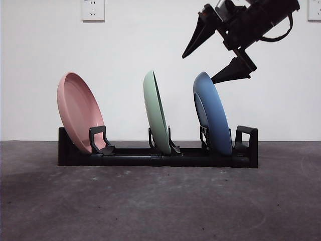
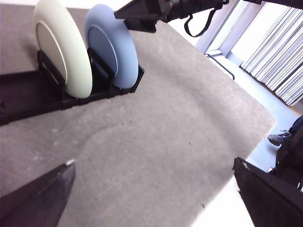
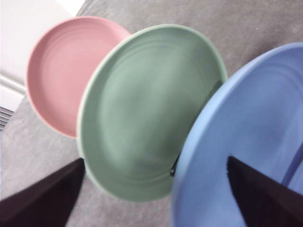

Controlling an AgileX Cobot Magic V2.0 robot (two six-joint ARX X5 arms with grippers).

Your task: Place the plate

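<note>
A blue plate [image 1: 213,113] stands on edge in the right-hand slot of a black rack [image 1: 130,155]. Just above its top rim hangs my right gripper [image 1: 199,69], open and holding nothing. In the right wrist view the blue plate [image 3: 251,127] fills the side near one jaw, and the open right gripper [image 3: 155,161] looks down over the row of plates. My left gripper [image 2: 154,163] is open and empty over bare table, away from the rack. Its view shows the blue plate [image 2: 113,45] from behind. The left gripper does not show in the front view.
A green plate [image 1: 156,113] stands in the rack's middle slot and a pink plate [image 1: 77,113] leans in the left slot. The grey table [image 1: 160,201] stretches in front of the rack. The table's edge [image 2: 246,156] and the floor beyond show in the left wrist view.
</note>
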